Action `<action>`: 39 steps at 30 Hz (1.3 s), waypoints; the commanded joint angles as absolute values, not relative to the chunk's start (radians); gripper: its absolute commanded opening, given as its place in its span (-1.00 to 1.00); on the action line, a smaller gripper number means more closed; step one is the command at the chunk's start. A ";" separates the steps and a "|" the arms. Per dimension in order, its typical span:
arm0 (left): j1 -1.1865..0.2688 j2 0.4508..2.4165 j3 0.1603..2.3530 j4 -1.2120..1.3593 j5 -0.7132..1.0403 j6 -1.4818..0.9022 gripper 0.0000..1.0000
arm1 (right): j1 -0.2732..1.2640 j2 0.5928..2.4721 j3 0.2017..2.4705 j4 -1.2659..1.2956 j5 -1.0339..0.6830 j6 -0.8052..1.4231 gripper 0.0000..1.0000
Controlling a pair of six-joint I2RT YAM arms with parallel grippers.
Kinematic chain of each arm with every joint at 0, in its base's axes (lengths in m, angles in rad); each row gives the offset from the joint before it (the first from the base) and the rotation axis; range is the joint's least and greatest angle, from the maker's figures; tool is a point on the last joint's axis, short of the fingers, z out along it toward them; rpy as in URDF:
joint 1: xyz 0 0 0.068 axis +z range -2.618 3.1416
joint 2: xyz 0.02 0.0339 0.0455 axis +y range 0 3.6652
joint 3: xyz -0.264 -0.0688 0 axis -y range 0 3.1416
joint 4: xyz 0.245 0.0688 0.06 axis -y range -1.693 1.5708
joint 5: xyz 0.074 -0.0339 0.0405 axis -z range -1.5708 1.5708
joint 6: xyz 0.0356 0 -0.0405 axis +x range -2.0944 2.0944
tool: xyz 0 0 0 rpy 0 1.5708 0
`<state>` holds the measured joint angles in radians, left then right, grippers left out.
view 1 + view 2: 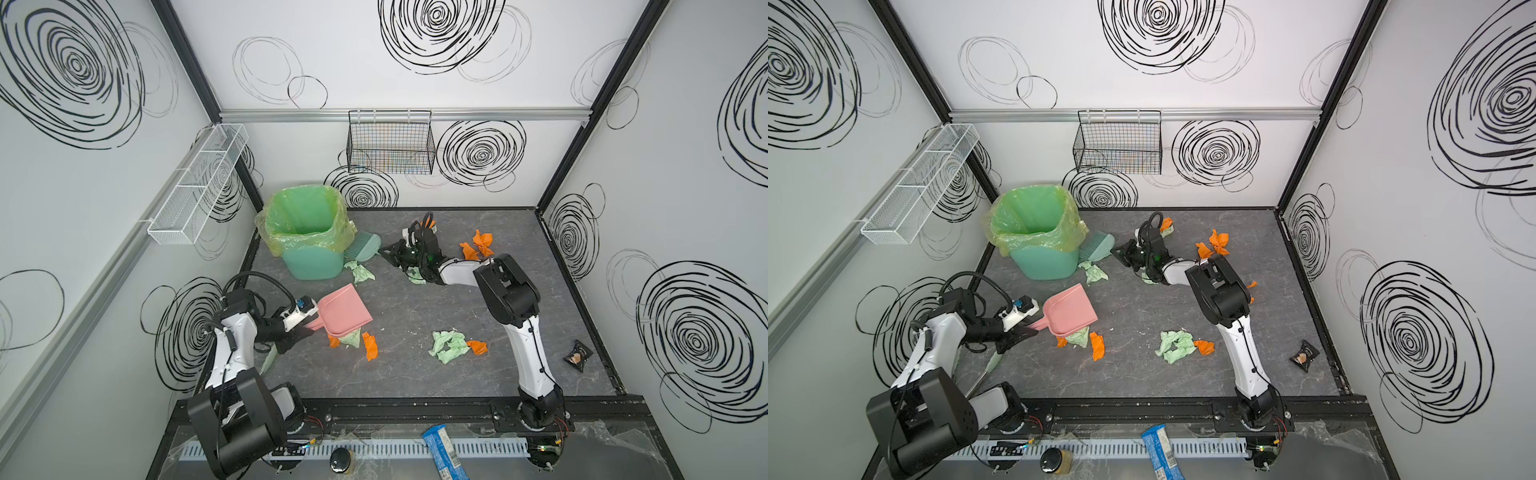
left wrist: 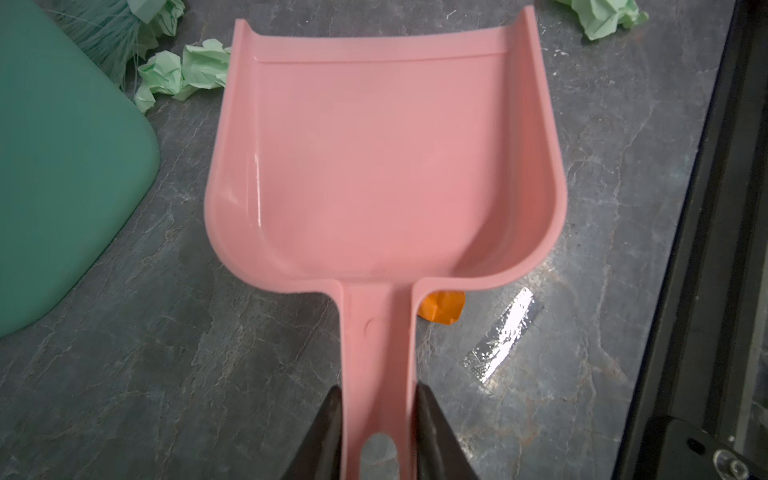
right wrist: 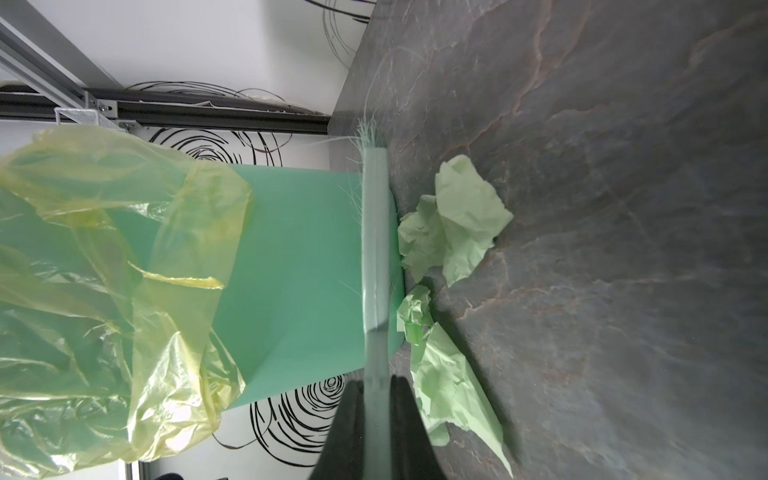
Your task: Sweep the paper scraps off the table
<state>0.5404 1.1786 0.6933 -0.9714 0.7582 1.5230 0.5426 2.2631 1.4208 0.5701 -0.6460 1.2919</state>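
The left claw [image 2: 378, 395] is clamped on the handle of the pink dustpan [image 2: 386, 166], in front of the lined bin [image 1: 311, 266]. The paper scraps [image 1: 449, 345] lie scattered over the bench [image 1: 415, 374], some at the bin's foot, most well away from it. They look weightless and soft: better pushed than pinched. The right claw [image 3: 376, 386] grips the teal hand brush [image 3: 374, 232] by its handle, bristles beside the bin.

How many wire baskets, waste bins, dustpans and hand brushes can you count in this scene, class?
wire baskets: 2 (white basket, black basket)
waste bin: 1
dustpan: 1
hand brush: 1
Total: 5
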 commanded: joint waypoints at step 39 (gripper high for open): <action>0.582 1.224 0.813 -1.134 0.866 1.661 -1.00 | 0.464 1.471 1.010 -0.228 -0.793 0.624 -1.00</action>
